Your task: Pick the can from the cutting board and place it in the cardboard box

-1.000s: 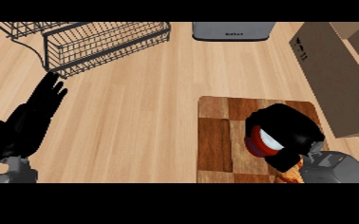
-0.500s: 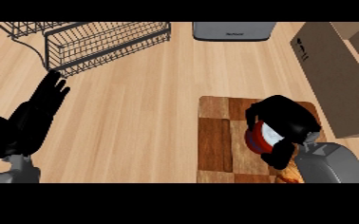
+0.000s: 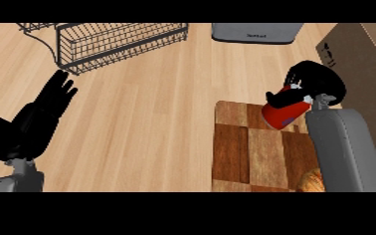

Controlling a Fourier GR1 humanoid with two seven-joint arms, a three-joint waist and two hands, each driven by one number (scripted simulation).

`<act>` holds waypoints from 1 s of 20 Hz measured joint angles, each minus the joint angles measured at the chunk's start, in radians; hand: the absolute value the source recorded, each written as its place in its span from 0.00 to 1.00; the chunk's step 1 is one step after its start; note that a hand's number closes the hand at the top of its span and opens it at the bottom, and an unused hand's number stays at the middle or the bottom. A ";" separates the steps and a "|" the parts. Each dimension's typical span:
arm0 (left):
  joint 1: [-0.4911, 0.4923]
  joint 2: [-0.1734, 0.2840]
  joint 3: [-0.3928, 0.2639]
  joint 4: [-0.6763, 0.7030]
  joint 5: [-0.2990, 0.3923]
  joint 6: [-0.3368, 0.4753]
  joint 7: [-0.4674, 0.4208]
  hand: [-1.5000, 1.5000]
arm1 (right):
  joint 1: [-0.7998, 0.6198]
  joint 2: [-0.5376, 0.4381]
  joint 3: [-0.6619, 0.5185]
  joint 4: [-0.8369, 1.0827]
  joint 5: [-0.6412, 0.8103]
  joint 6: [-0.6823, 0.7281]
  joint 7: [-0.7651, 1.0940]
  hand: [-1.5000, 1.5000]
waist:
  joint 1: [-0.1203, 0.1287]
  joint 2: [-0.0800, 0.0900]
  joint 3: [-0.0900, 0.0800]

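**Red can held over the board's far right corner**

The pale wood-grain counter (image 3: 147, 109) carries a checkered cutting board (image 3: 253, 149) of light and dark brown squares. A black wire basket (image 3: 110, 42) stands at the far left, and the brown cardboard box (image 3: 352, 55) at the right edge. The left hand (image 3: 44, 112) rests flat with fingers straight. The right hand (image 3: 312, 82) curls round the smooth red can (image 3: 283, 113), tilted above the board near the box.
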 measured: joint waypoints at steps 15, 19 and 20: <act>-0.002 0.007 0.027 0.015 0.003 0.009 0.011 0.50 | -0.472 -0.028 -0.017 0.212 0.182 -0.278 0.224 1.00 | -0.036 -0.018 0.001; 0.016 0.013 0.038 -0.002 0.012 0.002 0.015 0.50 | -0.524 -0.069 -0.030 0.206 0.224 -0.307 0.292 1.00 | -0.040 -0.019 0.001; 0.013 0.007 0.033 -0.005 0.003 0.011 0.016 0.50 | -0.546 -0.086 -0.039 0.216 0.229 -0.311 0.301 1.00 | -0.040 -0.018 0.001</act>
